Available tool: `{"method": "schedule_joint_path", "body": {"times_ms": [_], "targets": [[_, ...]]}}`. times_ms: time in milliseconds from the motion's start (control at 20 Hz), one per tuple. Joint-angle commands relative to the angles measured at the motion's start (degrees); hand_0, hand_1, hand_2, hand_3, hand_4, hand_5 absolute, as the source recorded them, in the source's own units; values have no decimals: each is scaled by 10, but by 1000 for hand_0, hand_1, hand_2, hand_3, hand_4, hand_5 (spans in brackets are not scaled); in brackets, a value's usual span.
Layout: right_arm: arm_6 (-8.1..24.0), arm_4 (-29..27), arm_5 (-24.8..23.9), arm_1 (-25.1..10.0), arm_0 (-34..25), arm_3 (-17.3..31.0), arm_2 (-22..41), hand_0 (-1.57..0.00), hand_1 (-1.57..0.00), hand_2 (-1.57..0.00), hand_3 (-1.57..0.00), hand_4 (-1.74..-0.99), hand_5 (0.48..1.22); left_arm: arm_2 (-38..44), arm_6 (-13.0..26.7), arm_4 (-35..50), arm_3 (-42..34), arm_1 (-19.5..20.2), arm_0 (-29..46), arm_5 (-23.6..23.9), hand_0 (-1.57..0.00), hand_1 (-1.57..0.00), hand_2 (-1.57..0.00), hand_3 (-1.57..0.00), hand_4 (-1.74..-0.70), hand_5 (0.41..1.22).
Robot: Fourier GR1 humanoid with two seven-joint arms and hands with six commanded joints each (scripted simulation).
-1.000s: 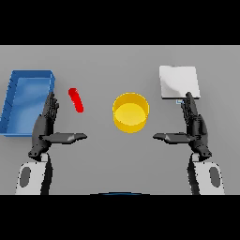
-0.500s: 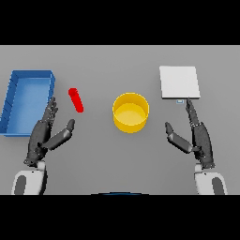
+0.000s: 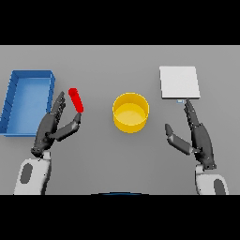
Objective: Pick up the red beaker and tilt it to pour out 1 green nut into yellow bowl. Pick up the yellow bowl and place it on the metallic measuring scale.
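The left hand [image 3: 50, 127] is seen with straight, relaxed fingers and the thumb spread toward the beaker [image 3: 75, 100]; nothing is gripped. Over the last second this hand has been carried up and to the right, so that its thumb tip is now just below the beaker's lower end and its fingertips lie just left of it; whether contact has been made cannot be told. From this it is judged that the reach for the beaker is nearly done and the grasp is not yet closed.

The right hand [image 3: 197, 136] is likewise held open, fingers straight, with the fingertips pointing up at the near edge of the scale [image 3: 179, 82]. It has been drawn slightly down and outward over the same second and appears idle.

The beaker lies tilted on the table [image 3: 122, 61], between the tray [image 3: 27, 84] and the bowl [image 3: 131, 111], clear of both. No green nut can be made out in it. The bowl stands upright at the centre, well apart from the scale, and its inside shows only yellow. The tray at the far left shows nothing in it. Neither pouring nor placing has begun.
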Motion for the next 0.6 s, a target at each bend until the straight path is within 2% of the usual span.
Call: {"method": "schedule_joint_path", "body": {"times_ms": [0, 50, 150, 350, 550], "targets": [[-6, -1, -1, 0, -1, -1, -1, 1, 1, 1, 1, -1296, 677, 6, -4, 0, 20, 5, -15, -2, 1, 1, 1, 1, -1370, 732], [-5, -2, -1, 4, 1, -2, 1, 1, 1, 1, 1, -1304, 678, 3, -16, -5, 31, 2, -22, -1, 1, 1, 1, 1, -1377, 738], [-1, -6, -2, -2, -2, -5, -6, 1, 1, 1, 1, -1312, 681, 9, -9, -9, 64, -2, -51, 4, 1, 1, 1, 1, -1382, 739], [8, -3, -4, 8, -3, -1, 0, 1, 1, 1, 1, -1337, 687, 34, -22, -13, 155, -6, -106, 19, 1, 1, 1, 1, -1352, 720], [11, -9, -5, 0, -4, -4, -11, 1, 1, 1, 1, -1338, 688, 47, -40, -8, 211, -7, -146, 15, 1, 1, 1, 1, -1330, 714]]}}
